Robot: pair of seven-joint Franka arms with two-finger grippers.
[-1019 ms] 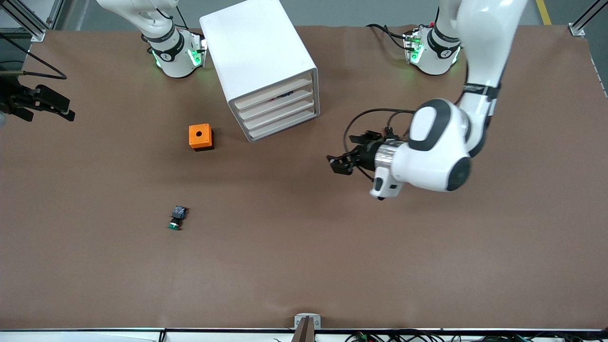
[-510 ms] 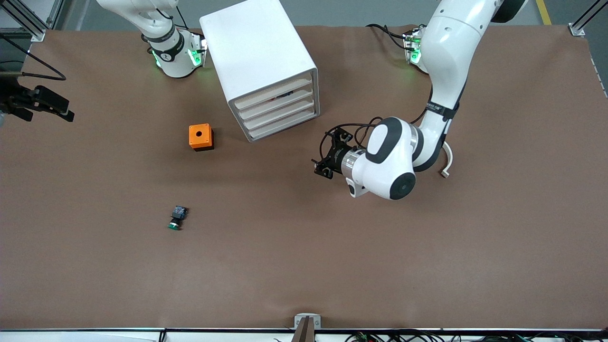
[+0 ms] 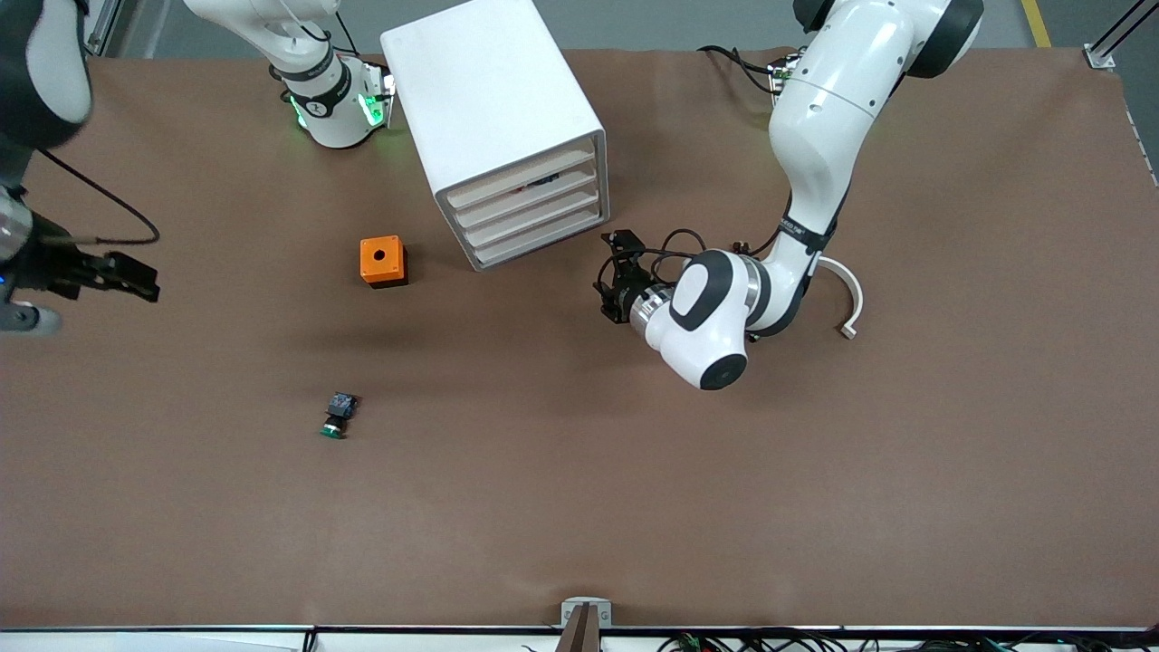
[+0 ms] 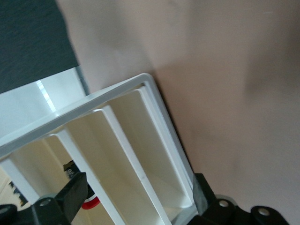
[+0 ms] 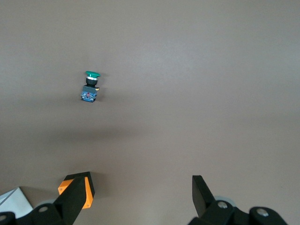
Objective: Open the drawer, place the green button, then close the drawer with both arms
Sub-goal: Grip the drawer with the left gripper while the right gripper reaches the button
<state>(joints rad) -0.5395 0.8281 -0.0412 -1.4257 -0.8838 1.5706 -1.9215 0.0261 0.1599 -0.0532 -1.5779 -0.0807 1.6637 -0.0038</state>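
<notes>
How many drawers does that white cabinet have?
4, stacked in the cabinet front: the top drawer, the second drawer, the third drawer, and the lowest drawer at table level. All look closed.

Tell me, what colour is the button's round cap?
Green; the button shows best in the right wrist view.

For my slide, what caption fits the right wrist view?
Right gripper, open, above brown table with tiny green-capped push button.

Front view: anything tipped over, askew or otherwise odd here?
Only small things. The button lies on its side on the table, and the cabinet sits turned at an angle to the table's edges. Its drawers are shut. Nothing looks spilled or damaged.
</notes>
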